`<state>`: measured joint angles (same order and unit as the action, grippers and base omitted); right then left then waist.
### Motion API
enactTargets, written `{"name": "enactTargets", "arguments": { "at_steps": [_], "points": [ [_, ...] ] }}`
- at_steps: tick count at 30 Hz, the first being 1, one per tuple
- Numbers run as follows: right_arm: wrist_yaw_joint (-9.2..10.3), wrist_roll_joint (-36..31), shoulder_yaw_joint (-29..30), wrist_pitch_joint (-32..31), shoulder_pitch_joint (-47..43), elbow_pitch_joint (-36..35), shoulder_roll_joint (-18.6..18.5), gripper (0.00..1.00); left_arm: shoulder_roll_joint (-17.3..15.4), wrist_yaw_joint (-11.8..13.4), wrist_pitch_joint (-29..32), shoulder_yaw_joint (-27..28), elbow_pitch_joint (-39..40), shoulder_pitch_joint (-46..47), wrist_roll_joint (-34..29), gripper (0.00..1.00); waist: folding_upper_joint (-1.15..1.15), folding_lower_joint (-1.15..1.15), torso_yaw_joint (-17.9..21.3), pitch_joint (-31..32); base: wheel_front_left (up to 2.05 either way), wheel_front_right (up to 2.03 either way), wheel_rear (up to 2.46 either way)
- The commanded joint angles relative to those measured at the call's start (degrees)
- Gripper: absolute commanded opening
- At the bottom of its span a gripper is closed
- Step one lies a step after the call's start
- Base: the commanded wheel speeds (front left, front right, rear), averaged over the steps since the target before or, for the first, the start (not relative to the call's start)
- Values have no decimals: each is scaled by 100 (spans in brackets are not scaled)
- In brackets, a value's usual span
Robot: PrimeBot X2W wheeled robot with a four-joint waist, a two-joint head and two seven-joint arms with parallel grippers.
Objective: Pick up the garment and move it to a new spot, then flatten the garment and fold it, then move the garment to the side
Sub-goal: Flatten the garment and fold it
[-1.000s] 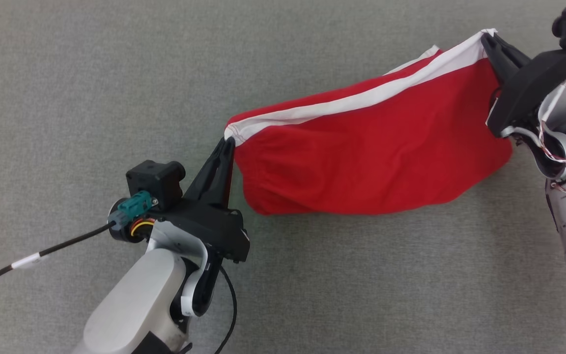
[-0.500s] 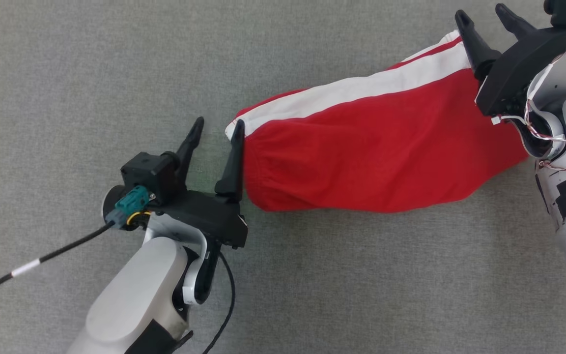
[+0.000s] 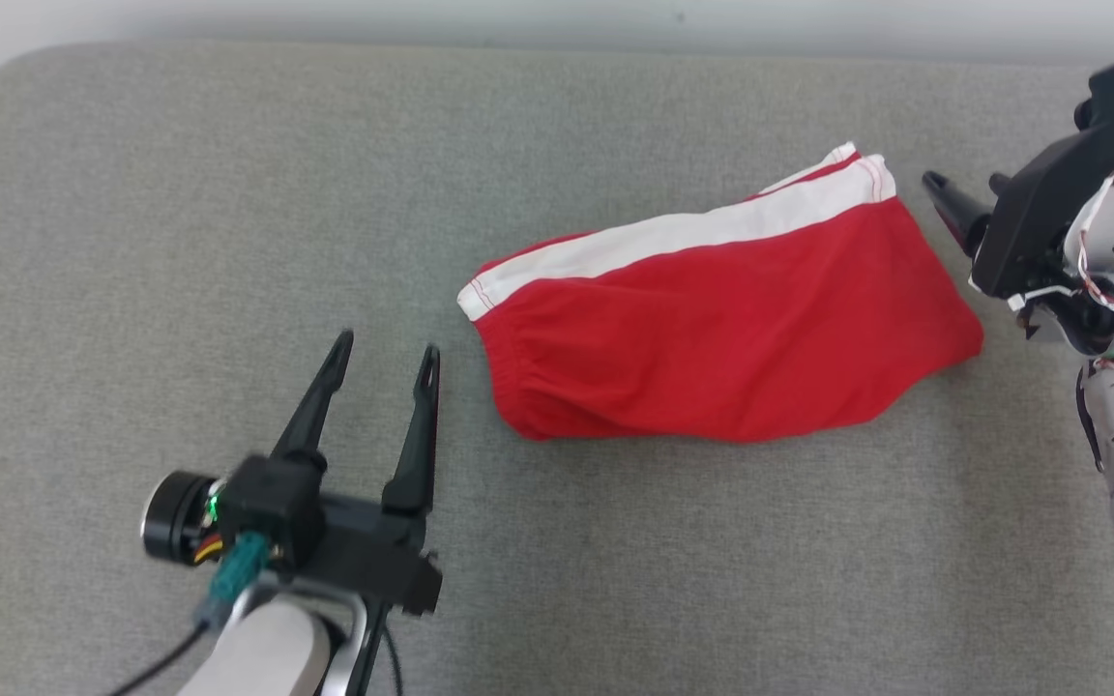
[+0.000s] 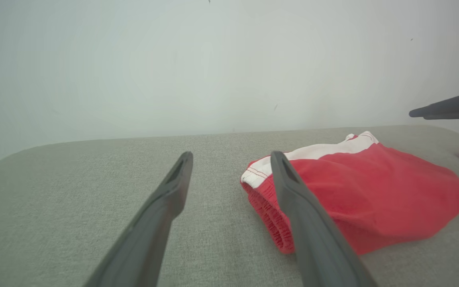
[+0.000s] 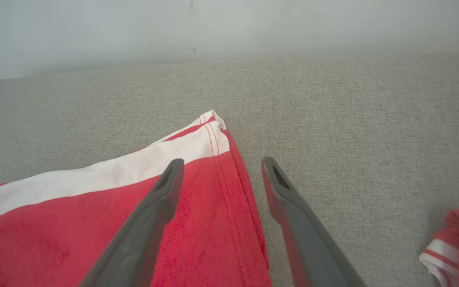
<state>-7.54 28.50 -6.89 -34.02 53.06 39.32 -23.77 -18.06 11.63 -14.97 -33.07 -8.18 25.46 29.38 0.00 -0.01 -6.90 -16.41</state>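
Garment (image 3: 712, 348) released, left end effector (image 3: 388, 343), right end effector (image 3: 963, 179) both wide, empty, wrist views catch red cloth (image 5: 458, 239)

the garment (image 3: 731, 338) is a red pair of shorts lying loosely flat on the grey cushion (image 3: 228, 193) ahead of me, a little to my right. its long axis slants, with the nearer end toward my left and the farther end toward my right. a white band (image 3: 673, 235) with red stitching runs along its far edge. the gathered end (image 3: 513, 387) faces my left, slightly puffed, with soft wrinkles.
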Motion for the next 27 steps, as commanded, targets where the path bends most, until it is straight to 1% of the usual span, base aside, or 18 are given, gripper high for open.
{"name": "enactTargets", "arguments": {
  "at_steps": [1, 6, 11, 15, 16, 20, 23, 27],
  "points": [
    [14, -130, 64, -35, -95, -16, 65, 100, -59, 28, -22, 61, 79, -188, -169, 100, 0, 1, -47, 128, 0, 0, 0],
    [14, -579, 513, -177, -311, 70, 128, 100, 29, 86, -20, 452, 341, -755, -447, 100, 0, 1, -141, 95, 0, 0, 0],
    [14, -996, 1028, -253, -409, 192, 205, 100, 195, 10, -21, 782, 475, -1210, -657, 100, 0, 1, -273, -7, 0, 0, 0],
    [14, -1230, 1426, -321, -421, 264, 296, 100, 328, -111, -22, 979, 500, -1457, -779, 100, 0, 1, -374, -149, 0, 0, 0],
    [14, -1230, 1426, -321, -421, 264, 296, 100, 328, -111, -22, 979, 500, -1457, -779, 100, 0, 1, -374, -149, 0, 0, 0],
    [14, -1470, 1624, -344, -333, 261, 385, 100, 442, -235, -22, 1174, 523, -1554, -878, 100, 0, 1, -454, -317, 0, 0, 0],
    [14, -1647, 1669, -423, -356, 213, 405, 100, 517, -325, -22, 1295, 531, -1571, -967, 100, 0, 1, -505, -399, 0, 0, 0],
    [13, -1708, 1662, -668, -399, 223, 611, 100, 616, -434, -22, 1450, 514, -1560, -1075, 100, 0, 1, -538, -477, 0, 0, 0]
  ]
}}
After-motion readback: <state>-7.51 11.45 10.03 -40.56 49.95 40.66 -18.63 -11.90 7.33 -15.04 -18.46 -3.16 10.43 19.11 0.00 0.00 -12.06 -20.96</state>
